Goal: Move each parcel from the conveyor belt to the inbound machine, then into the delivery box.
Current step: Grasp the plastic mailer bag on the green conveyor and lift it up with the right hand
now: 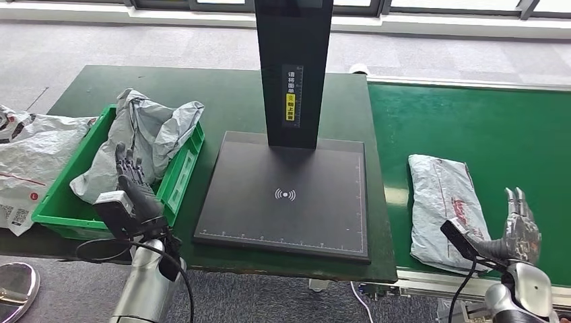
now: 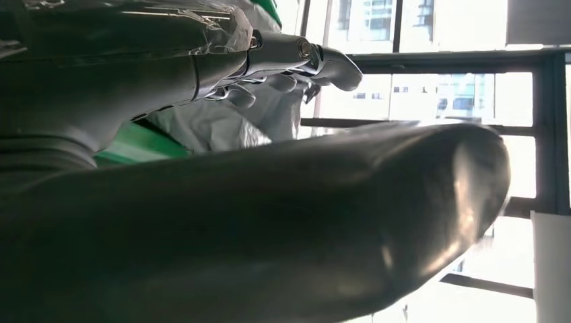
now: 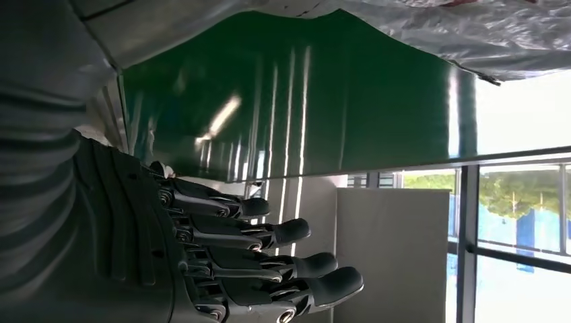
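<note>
Left hand (image 1: 135,192) released, fingers straight and apart, raised at the near edge of the green delivery box (image 1: 180,180); grey parcel (image 1: 145,138) lying crumpled inside that box. Right hand (image 1: 520,225) released too, fingers extended, hovering just beside the near right end of a second grey parcel (image 1: 444,208) flat on the green conveyor belt (image 1: 498,128). Between box and belt, black inbound machine (image 1: 289,195) on the dark green worktop (image 1: 229,94). More bags (image 1: 27,161) left of the box
</note>
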### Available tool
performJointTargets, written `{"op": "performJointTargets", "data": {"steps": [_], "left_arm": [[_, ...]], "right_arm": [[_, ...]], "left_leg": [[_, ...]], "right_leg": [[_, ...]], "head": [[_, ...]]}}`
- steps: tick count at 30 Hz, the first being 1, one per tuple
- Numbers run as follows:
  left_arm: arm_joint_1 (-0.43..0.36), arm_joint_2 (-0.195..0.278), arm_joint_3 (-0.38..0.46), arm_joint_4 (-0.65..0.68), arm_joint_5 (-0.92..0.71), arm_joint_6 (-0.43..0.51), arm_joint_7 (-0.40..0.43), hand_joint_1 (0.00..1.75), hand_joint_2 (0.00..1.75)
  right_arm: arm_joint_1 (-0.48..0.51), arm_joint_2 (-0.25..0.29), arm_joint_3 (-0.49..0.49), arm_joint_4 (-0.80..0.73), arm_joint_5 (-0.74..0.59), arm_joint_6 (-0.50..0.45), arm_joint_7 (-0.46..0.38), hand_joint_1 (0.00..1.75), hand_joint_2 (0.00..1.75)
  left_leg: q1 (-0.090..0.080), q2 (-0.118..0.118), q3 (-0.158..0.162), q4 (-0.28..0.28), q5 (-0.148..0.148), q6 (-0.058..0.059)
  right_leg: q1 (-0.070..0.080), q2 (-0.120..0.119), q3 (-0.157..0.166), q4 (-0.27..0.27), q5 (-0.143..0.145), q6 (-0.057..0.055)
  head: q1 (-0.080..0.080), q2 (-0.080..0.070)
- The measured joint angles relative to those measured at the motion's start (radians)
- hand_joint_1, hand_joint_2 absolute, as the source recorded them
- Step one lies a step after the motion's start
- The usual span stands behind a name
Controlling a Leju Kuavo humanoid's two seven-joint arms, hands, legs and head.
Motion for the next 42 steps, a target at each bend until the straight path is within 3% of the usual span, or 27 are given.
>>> {"op": "performJointTargets", "data": {"steps": [4, 12, 16, 23, 29, 41, 42], "left_arm": [[-0.005, 0.000, -0.006, 0.011, -0.001, -0.038, 0.002, 0.00, 0.00], [-0.011, -0.003, -0.008, 0.019, -0.019, -0.055, 0.008, 0.00, 0.00], [0.004, -0.018, -0.008, -0.002, -0.049, -0.057, 0.028, 0.00, 0.00], [0.047, -0.027, -0.008, -0.017, -0.073, -0.065, 0.039, 0.00, 0.00], [0.074, -0.032, -0.008, -0.024, -0.079, -0.063, 0.041, 0.00, 0.00], [0.090, -0.035, -0.008, -0.040, -0.086, -0.057, 0.052, 0.00, 0.00], [0.091, -0.035, -0.008, -0.043, -0.087, -0.056, 0.057, 0.00, 0.00]], "right_arm": [[-0.032, -0.024, -0.004, 0.080, 0.023, 0.018, 0.028, 0.00, 1.75], [-0.105, -0.020, -0.004, 0.169, 0.081, 0.090, 0.058, 0.00, 1.75], [-0.166, 0.025, -0.004, 0.203, 0.096, 0.190, 0.068, 0.00, 1.75], [-0.188, 0.124, -0.004, 0.247, 0.050, 0.362, 0.002, 0.00, 1.75], [-0.184, 0.188, -0.004, 0.264, 0.041, 0.392, -0.004, 0.00, 1.75], [-0.184, 0.217, -0.004, 0.275, 0.038, 0.437, 0.003, 0.00, 1.75], [-0.184, 0.219, -0.004, 0.276, 0.038, 0.460, 0.015, 0.44, 1.75]], "left_leg": [[0.000, 0.002, 0.000, 0.000, 0.000, 0.000], [0.000, 0.002, -0.001, 0.000, 0.001, 0.001], [0.001, 0.003, 0.000, -0.001, 0.001, 0.000], [0.001, 0.001, 0.000, -0.001, 0.001, 0.000], [0.001, 0.000, -0.001, -0.001, 0.001, 0.000], [0.001, 0.000, -0.001, -0.001, 0.001, 0.000], [0.001, 0.000, 0.000, -0.001, 0.001, 0.000]], "right_leg": [[0.000, 0.001, -0.001, 0.000, 0.000, 0.000], [-0.001, 0.002, 0.000, 0.001, 0.001, 0.000], [-0.001, 0.004, 0.000, 0.001, 0.001, 0.000], [0.000, 0.001, -0.001, 0.001, 0.000, 0.000], [-0.001, 0.001, -0.001, 0.001, 0.000, 0.000], [-0.001, 0.000, -0.001, 0.001, 0.000, 0.000], [-0.001, 0.000, -0.001, 0.001, 0.000, 0.000]], "head": [[0.000, 0.000], [0.000, 0.000], [0.000, 0.000], [0.000, 0.000], [0.000, 0.000], [0.000, 0.000], [0.000, 0.000]]}}
